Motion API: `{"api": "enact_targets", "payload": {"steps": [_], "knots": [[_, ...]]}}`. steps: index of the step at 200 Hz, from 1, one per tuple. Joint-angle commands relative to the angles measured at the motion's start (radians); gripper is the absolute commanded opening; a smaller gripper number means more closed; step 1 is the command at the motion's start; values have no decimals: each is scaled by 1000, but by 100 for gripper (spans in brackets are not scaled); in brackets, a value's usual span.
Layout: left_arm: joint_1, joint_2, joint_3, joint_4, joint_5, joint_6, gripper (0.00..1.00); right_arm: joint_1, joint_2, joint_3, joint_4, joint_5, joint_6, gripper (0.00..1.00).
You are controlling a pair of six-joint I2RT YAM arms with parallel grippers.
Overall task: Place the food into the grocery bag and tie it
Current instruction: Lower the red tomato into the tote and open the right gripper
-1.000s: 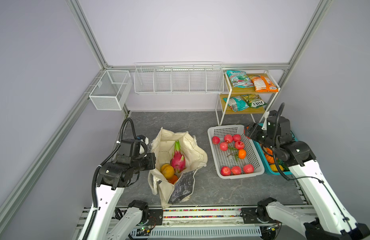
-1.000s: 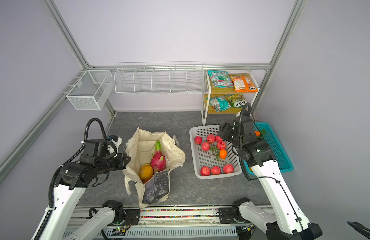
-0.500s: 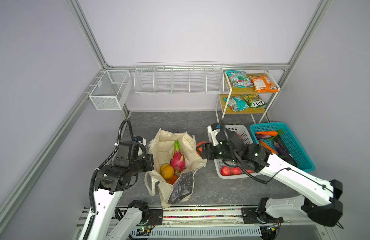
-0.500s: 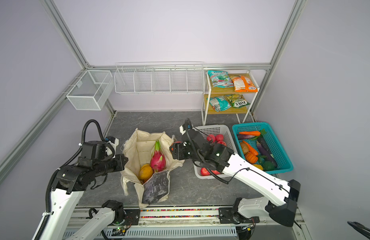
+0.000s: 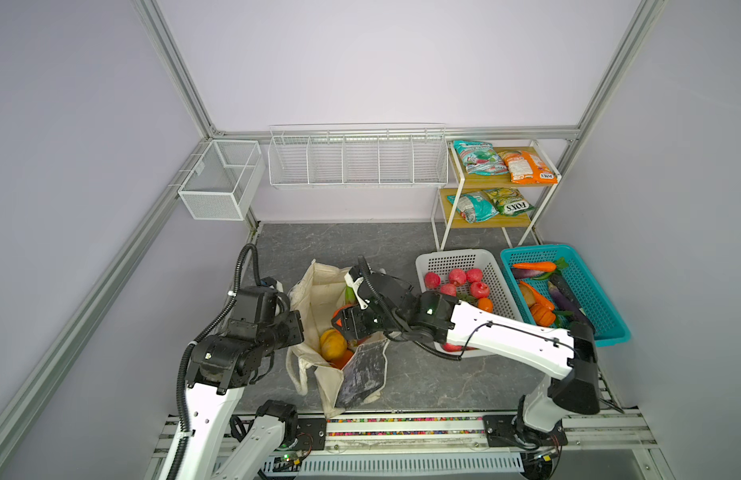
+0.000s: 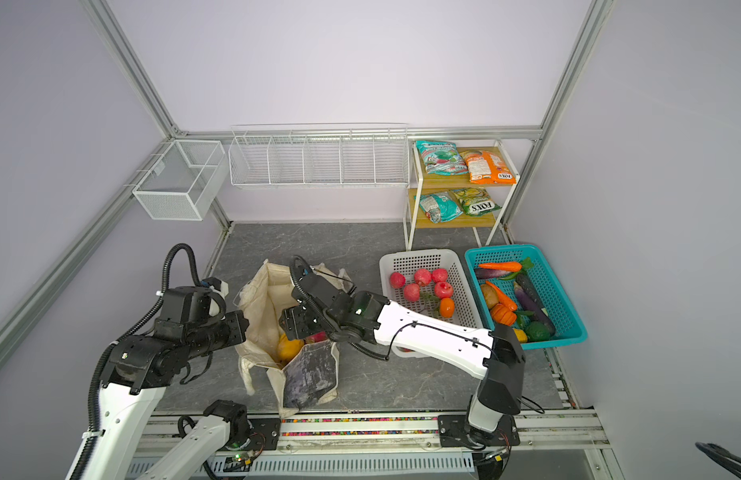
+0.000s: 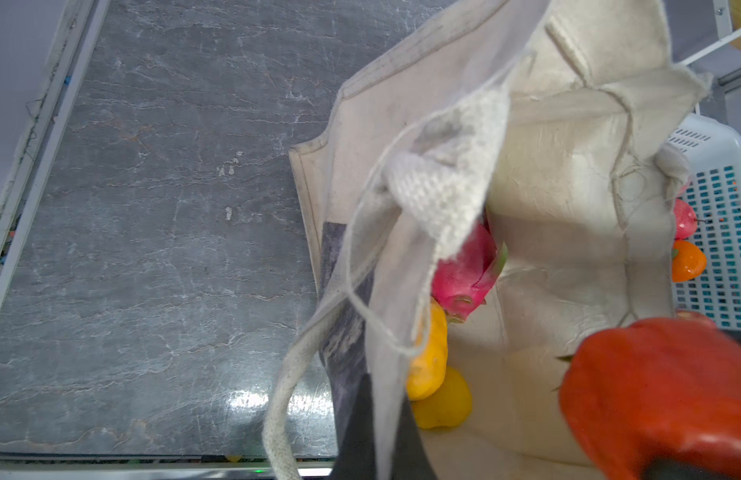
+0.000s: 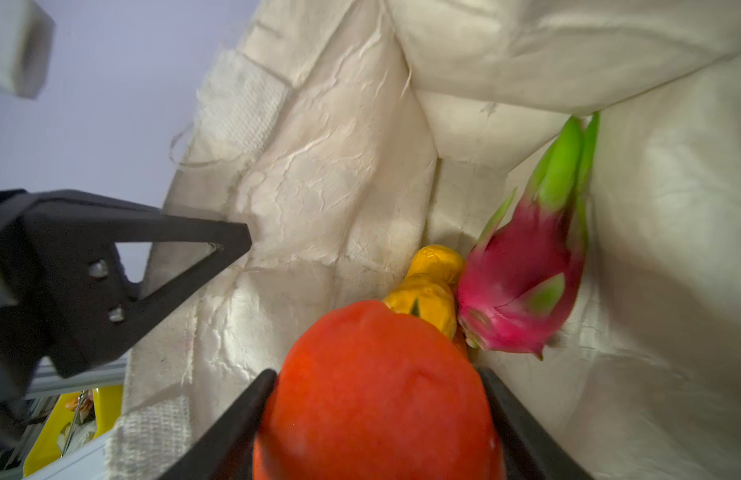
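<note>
Two FOXS packets point(image 5: 508, 202) (shelf point(image 5: 494, 220)); right pincer point(image 8: 377, 376) red pepper, left pincer point(image 8: 231, 239) pinching tote point(image 5: 318, 291)

The bag point(image 5: 314, 297) stands on the counter point(image 5: 402, 241) left of centre, between my two arms. My left fingers point(image 8: 181, 226) pinch its left rim; my right fingers point(image 8: 235, 428) hold the red pepper at its mouth. Deeper in, the dragon fruit point(image 8: 522, 282) leans against the bumpy fruit point(image 7: 429, 357), with the pear point(image 7: 443, 401) touching that. Right of the bag sits the fruit basket point(image 5: 439, 259), the vegetable basket point(image 5: 601, 299) beyond it, and the shelf point(image 5: 489, 181) with snack packets point(image 5: 526, 166) behind both.
</note>
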Motion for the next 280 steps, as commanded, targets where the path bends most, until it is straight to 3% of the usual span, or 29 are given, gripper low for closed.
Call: {"api": "enact_targets", "payload": {"steps": [1, 119, 158, 231, 235, 237, 240, 280], "knots": [[6, -12, -14, -24, -48, -56, 0, 21, 41, 35, 10, -49, 8, 67], [6, -23, 19, -1, -12, -83, 0, 71, 225, 10, 28, -129, 43, 71], [6, -23, 15, -3, -6, -77, 0, 70, 287, 22, 13, -96, 21, 75], [6, -29, 9, -1, 14, -65, 0, 63, 341, 63, -24, -76, -10, 90], [6, -30, 9, -2, 15, -65, 0, 64, 342, 65, -26, -76, -12, 100], [6, -31, 9, -3, 16, -66, 0, 64, 342, 65, -25, -77, -13, 91], [6, -31, 9, -3, 16, -65, 0, 64, 343, 66, -27, -78, -14, 88], [6, -40, 7, -9, 15, -63, 0, 63, 342, 74, -33, -81, -27, 88]]}}
